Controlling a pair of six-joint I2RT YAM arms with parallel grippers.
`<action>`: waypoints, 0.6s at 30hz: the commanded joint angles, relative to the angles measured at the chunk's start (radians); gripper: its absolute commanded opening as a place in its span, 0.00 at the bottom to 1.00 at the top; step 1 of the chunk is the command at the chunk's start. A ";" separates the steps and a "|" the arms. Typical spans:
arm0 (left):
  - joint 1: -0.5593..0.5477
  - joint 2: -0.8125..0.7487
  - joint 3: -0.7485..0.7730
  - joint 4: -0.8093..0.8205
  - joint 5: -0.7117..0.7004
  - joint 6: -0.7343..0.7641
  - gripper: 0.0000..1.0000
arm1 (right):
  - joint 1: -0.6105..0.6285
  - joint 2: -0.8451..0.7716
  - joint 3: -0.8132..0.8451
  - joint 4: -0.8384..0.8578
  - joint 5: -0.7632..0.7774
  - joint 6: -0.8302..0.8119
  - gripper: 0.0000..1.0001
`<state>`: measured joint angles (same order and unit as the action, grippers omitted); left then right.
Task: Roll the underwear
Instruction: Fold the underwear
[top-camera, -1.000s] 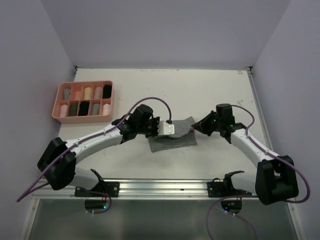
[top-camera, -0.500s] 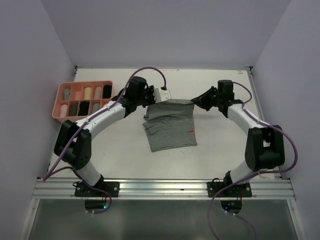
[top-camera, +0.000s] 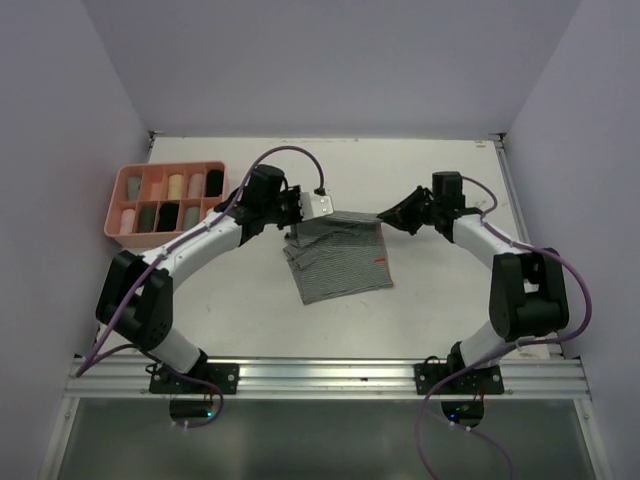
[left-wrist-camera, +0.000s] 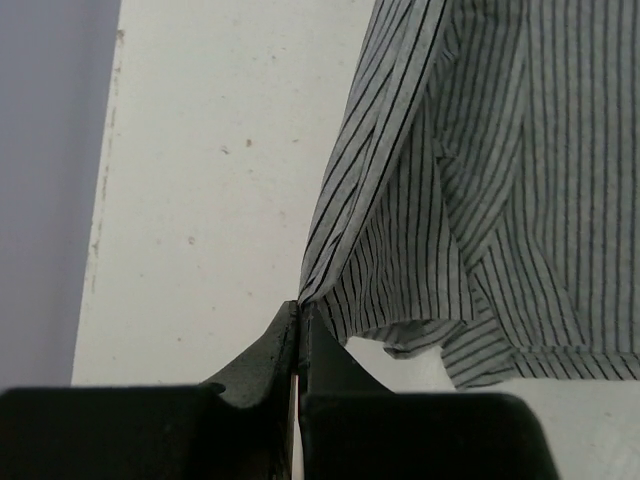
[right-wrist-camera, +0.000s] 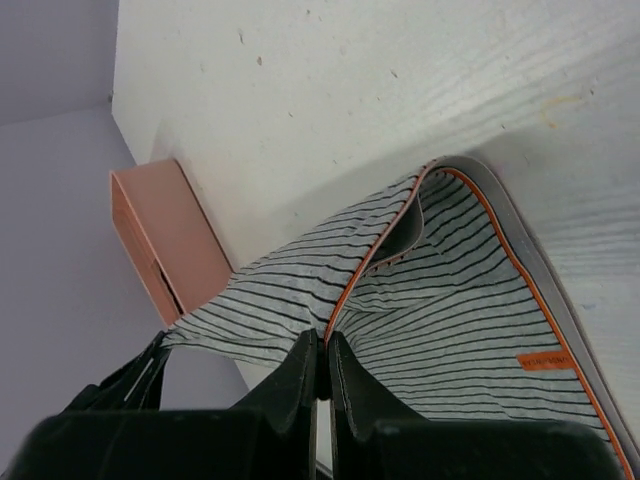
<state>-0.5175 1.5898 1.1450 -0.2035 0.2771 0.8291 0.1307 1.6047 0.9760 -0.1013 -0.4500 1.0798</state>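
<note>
The grey striped underwear (top-camera: 338, 255) with an orange-edged waistband lies mid-table, its far edge lifted and stretched between both grippers. My left gripper (top-camera: 300, 212) is shut on its far left corner, seen pinched at the fingertips in the left wrist view (left-wrist-camera: 300, 305). My right gripper (top-camera: 388, 216) is shut on the far right corner at the waistband, seen in the right wrist view (right-wrist-camera: 322, 335). The striped cloth (left-wrist-camera: 480, 200) hangs from the left jaws; the waistband (right-wrist-camera: 520, 260) curves away from the right jaws. Its near part rests on the table.
A pink plastic tray (top-camera: 166, 199) with compartments holding several rolled garments stands at the far left; it also shows in the right wrist view (right-wrist-camera: 165, 240). The table's far edge (top-camera: 320, 137) meets the back wall. The arm bases sit on the near rail (top-camera: 320, 375).
Both grippers lifted the underwear's far edge up and toward the back of the table, unfolding and stretching it. In the last half second the edge came slightly lower and nearer.
</note>
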 joint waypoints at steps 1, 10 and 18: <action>-0.006 -0.106 -0.057 -0.045 0.085 -0.021 0.00 | -0.002 -0.089 -0.040 -0.021 -0.046 -0.024 0.00; -0.099 -0.171 -0.231 -0.093 0.114 -0.047 0.00 | -0.002 -0.175 -0.224 -0.069 -0.041 -0.058 0.00; -0.150 -0.166 -0.310 -0.088 0.122 -0.097 0.00 | 0.000 -0.198 -0.310 -0.077 -0.032 -0.069 0.00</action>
<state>-0.6643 1.4376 0.8486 -0.2970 0.3687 0.7692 0.1307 1.4448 0.6792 -0.1730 -0.4656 1.0302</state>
